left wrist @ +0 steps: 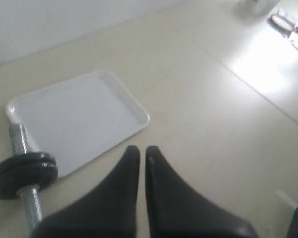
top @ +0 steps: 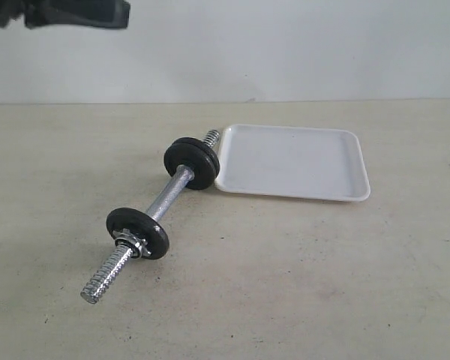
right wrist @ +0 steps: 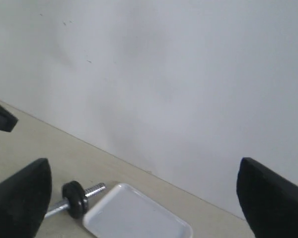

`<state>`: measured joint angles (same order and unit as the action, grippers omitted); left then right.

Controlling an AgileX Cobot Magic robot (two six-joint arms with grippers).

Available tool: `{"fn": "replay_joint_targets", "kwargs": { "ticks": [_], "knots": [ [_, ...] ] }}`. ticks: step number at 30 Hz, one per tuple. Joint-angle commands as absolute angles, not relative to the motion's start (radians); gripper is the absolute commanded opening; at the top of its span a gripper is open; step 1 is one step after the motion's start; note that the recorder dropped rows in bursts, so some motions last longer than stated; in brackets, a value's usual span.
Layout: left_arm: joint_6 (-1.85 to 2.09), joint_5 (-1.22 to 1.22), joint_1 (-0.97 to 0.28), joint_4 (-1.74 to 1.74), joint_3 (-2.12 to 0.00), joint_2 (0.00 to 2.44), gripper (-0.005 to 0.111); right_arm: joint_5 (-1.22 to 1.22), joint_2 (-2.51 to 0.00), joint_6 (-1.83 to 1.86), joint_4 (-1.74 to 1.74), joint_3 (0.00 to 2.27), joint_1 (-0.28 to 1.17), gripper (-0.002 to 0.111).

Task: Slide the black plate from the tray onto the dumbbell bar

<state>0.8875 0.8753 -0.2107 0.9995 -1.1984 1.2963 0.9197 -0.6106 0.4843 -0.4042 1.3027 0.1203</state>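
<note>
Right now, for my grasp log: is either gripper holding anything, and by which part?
Nothing is held: the left gripper is shut on air, the right gripper open and empty.

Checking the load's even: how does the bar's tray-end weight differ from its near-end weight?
The tray-end weight looks thicker, like two stacked discs; the near-end weight looks like one. The near-end weight has a silver collar against it; the tray-end weight shows none. Both are round, black and sit on the dumbbell bar.
</note>
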Motion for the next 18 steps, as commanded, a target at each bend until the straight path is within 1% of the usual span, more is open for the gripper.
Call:
{"fn": "replay_joint_targets", "kwargs": {
  "ticks": [1, 8, 12, 18],
  "knots": [
    [0.879, 0.866, -0.207, 1.039, -1.198, 1.134, 0.004, 0.962, -0.523, 0.476, -0.528, 1.297, 0.120, 0.090],
    [0.883, 0.842, -0.207, 1.027, -1.196, 0.882, 0.004, 0.987, -0.458, 0.382, -0.677, 1.297, 0.120, 0.090],
    [0.883, 0.813, -0.207, 1.000, -1.196, 0.737, 0.004, 1.053, -0.453, 0.305, -0.702, 1.299, 0.120, 0.090],
    [0.878, 0.793, -0.207, 0.891, -1.174, 0.554, 0.004, 1.119, -0.453, 0.305, -0.723, 1.299, 0.120, 0.090]
  ]
}}
